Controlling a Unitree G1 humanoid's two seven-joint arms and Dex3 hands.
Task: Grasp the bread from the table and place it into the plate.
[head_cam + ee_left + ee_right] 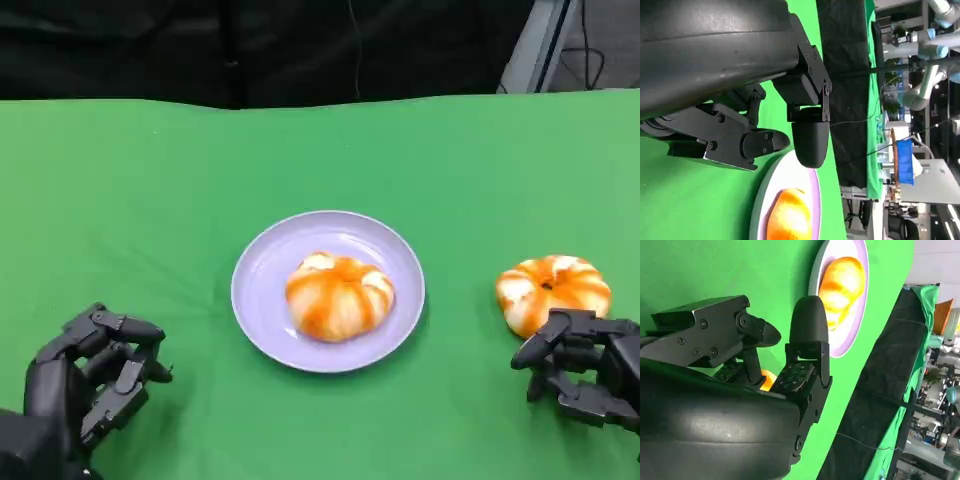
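We logged 2 breads: 1 bread on the lavender plate, between both hands; the second bread just beyond the right hand, possibly touching its fingertips. Left hand lay empty, fingers loosely apart; right likewise empty, fingers apart.

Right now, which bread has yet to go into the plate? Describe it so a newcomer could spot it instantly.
Start at the lavender plate in the middle of the green table, which already holds one orange-and-white bread. The loose bread lies on the bare cloth off to the robot's right of the plate, just beyond the right hand. Unlike its twin, it has no dish beneath it.
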